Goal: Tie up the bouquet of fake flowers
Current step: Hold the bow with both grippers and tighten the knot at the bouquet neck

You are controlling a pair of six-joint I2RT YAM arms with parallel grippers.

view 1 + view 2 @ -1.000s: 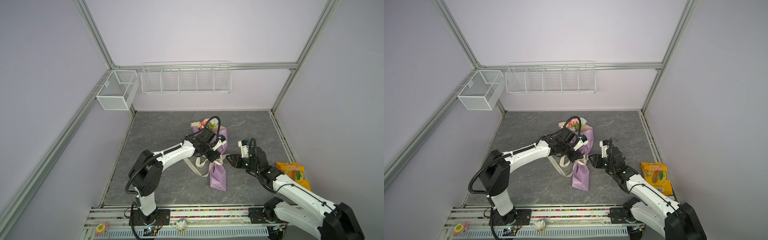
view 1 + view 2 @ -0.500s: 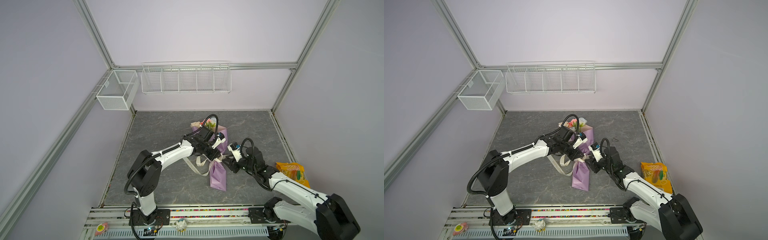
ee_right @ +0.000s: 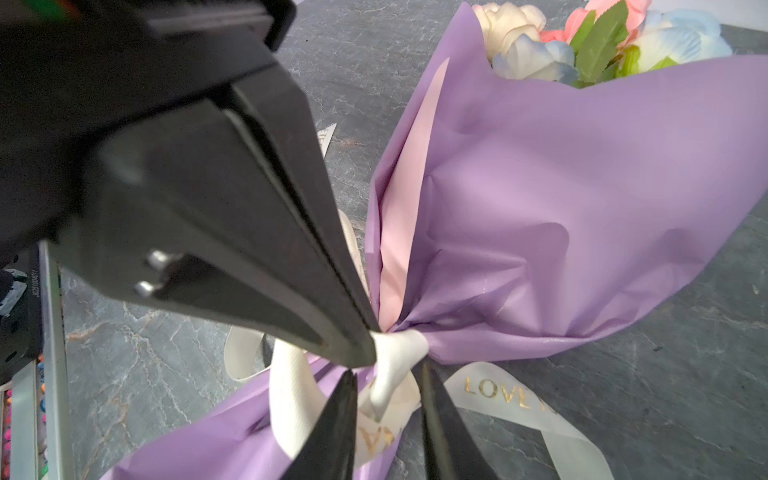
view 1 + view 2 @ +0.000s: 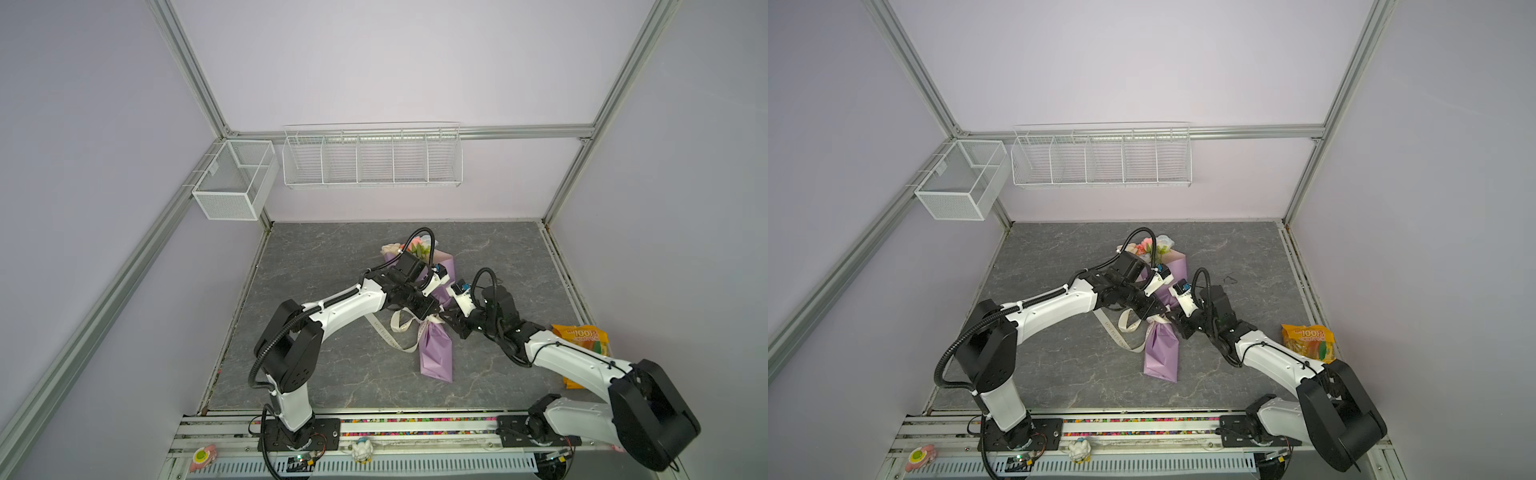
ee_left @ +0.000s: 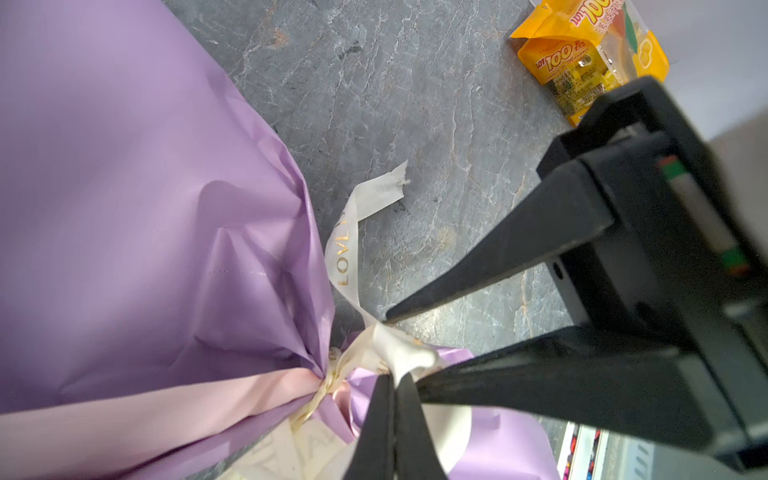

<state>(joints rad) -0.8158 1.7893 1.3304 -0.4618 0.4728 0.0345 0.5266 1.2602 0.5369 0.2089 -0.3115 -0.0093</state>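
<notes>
The grey desk [image 4: 332, 257] fills the lower middle of both top views. At its centre lies the bouquet of fake flowers [image 4: 435, 353], blooms toward the top of the frame and the lilac paper tail toward the bottom. It is pinched in at its waist by the cream ribbon [image 5: 345, 249].

The left arm reaches in from lower left, much as it did a second ago. Its left end effector [image 3: 368, 345] is clenched, and the ribbon comes out from between its tips right at the knot [image 3: 399, 345].

The change is on the other side. A second ago the right end effector [image 5: 402, 355] stood clear of the paper, right of centre in the top views – now it has come in to the waist and meets the left one there. Its jaws stand apart, one on each side of the knot, touching it or just short of it. I cannot see a firm pinch yet.

To my eye the tie is well along: the wrap is gathered, a knot is formed, and a loose loop and tail lie left of the waist in a top view [image 4: 1125, 328]. With both tools at the knot, the likely next step is for the right one to clamp and the two to pull apart – carefully, since the paper could drag or the knot could slip.
</notes>
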